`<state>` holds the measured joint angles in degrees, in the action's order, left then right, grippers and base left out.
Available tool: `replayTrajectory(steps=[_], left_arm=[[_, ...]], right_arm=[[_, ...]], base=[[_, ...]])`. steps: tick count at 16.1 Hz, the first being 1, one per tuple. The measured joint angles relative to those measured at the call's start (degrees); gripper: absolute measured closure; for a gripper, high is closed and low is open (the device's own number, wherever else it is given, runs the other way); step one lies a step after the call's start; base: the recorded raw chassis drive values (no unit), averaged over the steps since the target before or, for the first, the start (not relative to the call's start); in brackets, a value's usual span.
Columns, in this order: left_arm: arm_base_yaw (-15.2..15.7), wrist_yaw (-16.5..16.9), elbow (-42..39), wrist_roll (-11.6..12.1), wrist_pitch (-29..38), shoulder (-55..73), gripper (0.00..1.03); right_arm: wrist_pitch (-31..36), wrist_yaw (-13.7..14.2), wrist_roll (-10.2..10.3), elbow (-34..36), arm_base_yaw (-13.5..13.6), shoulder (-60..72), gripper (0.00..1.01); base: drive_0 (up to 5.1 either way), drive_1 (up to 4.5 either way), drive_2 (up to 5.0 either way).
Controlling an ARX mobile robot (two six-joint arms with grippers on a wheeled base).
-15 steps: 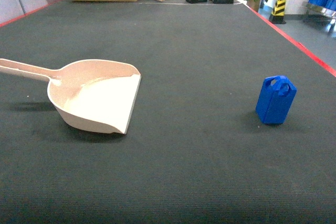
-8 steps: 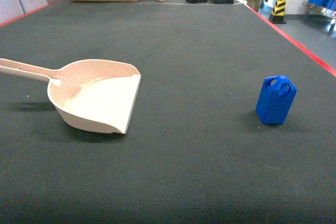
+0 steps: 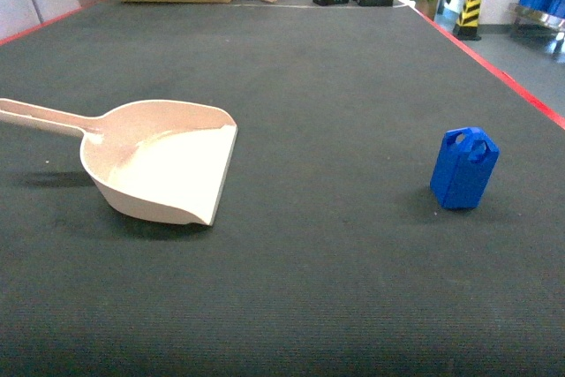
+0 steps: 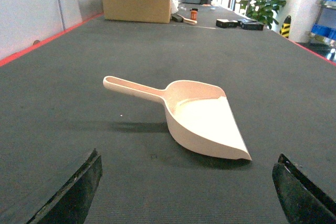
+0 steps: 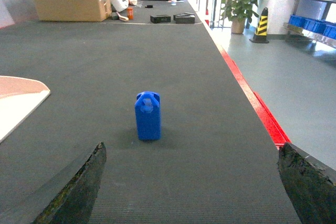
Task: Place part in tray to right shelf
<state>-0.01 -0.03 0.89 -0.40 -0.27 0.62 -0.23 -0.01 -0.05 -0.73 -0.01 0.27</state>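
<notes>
Lying on the dark bench (image 3: pixel 309 86), the tray (image 3: pixel 163 161) sits well left of the part (image 3: pixel 464 168), lip toward it, bare mat between. Part upright, near the red right edge (image 3: pixel 503 72). Left end effector (image 4: pixel 186 192) and right end effector (image 5: pixel 191 187): fingers spread wide, holding nothing.

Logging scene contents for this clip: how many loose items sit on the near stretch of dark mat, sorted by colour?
Cream-beige: 1, the tray, lying flat with its handle pointing left.
Bright blue: 1, the part, standing upright and well apart from the tray.
Total: 2.
Neither item is held; both hands are open and short of them.
</notes>
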Motion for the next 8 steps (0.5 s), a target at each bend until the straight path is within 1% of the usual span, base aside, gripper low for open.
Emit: replayTrajectory(steps=[8], left_arm=[[0.0, 0.0, 0.0, 0.0, 0.0, 0.0, 0.05]], right_arm=[[0.0, 0.0, 0.0, 0.0, 0.0, 0.0, 0.03]], base=[[0.0, 0.0, 0.0]])
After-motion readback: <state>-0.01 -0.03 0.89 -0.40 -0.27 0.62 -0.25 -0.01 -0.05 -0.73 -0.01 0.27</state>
